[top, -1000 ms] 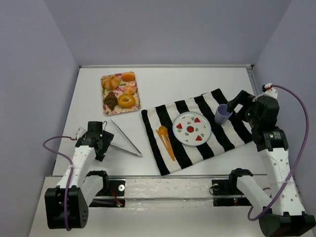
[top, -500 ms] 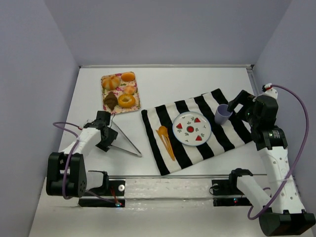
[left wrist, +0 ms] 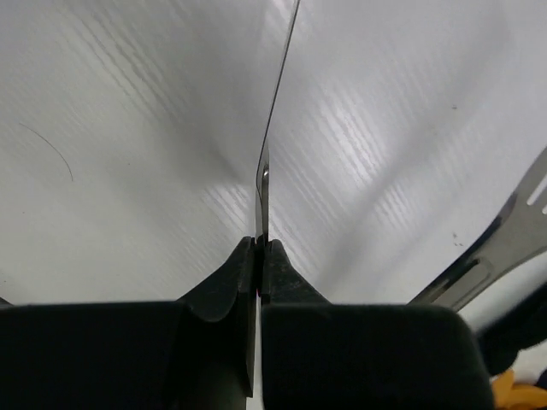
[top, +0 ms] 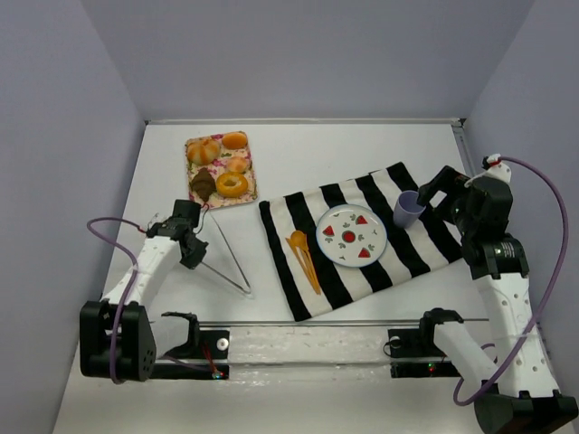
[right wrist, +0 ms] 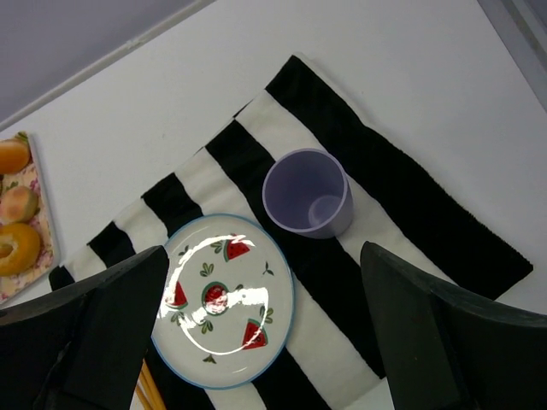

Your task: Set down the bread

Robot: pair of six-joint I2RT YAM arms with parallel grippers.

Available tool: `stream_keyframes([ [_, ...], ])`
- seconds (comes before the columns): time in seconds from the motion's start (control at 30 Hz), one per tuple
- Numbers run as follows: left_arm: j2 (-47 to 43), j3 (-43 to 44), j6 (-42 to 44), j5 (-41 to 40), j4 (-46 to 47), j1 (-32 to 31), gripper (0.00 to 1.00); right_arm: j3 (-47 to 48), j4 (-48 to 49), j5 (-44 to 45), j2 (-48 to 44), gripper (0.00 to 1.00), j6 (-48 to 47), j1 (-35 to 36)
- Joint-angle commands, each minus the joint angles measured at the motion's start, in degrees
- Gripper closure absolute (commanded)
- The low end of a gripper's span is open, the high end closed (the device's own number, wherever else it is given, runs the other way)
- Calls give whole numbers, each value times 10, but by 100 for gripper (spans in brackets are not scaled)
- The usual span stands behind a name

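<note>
**Three Cameras, One Table**

The top external view looks down from above and behind the arm bases and takes in the whole table (top: 362, 145). The left wrist view sits very close to the tabletop, facing past the left gripper (left wrist: 259, 248) along the metal tongs (left wrist: 275, 102). The right wrist view looks down from higher up on the plate (right wrist: 224, 299), the cup (right wrist: 308, 192) and the tray (right wrist: 38, 196) edge. The top view shows all of these too.

Tray (right wrist: 38, 205) cropped at left edge — bread (right wrist: 19, 249) partly cut, orange utensils (left wrist: 263, 192) running off frame
</note>
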Motion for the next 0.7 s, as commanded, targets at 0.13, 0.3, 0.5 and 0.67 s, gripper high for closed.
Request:
stream_keyframes([
  [0.13,-184,49,110,65,40,-28,94,4,43,-195,-31,0,-60,-2],
  [0.3,-312,19,148,169,271,-69,94,1,106,-483,2,0,-91,-2],
  [0.5,-303,-47,140,340,636,-122,94,-17,235,-578,26,0,-119,175],
  [0.67,-208,3,176,457,792,-173,94,-6,290,-649,97,0,-190,300],
])
